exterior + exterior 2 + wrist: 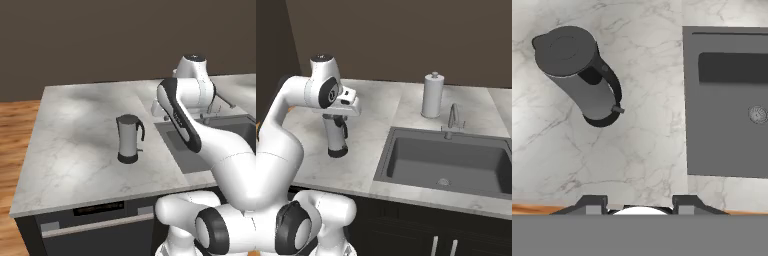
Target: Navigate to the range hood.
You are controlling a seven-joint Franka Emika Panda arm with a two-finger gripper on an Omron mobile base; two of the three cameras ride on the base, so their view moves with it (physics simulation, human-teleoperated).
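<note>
The range hood is out of view. My gripper (639, 204) hangs above the marble counter (75, 130) and points straight down at it. Its two dark fingertips (592, 202) stand wide apart with nothing between them, so it is open. The white arm folds over the counter's right part, between a steel kettle and the sink.
A steel kettle (129, 139) with a black handle stands on the counter, to the upper left in the hand view (577, 75). To the right lies a dark sink (446, 160) with a faucet (452, 120) and a paper towel roll (432, 95). A wooden floor (15, 130) lies left of the counter.
</note>
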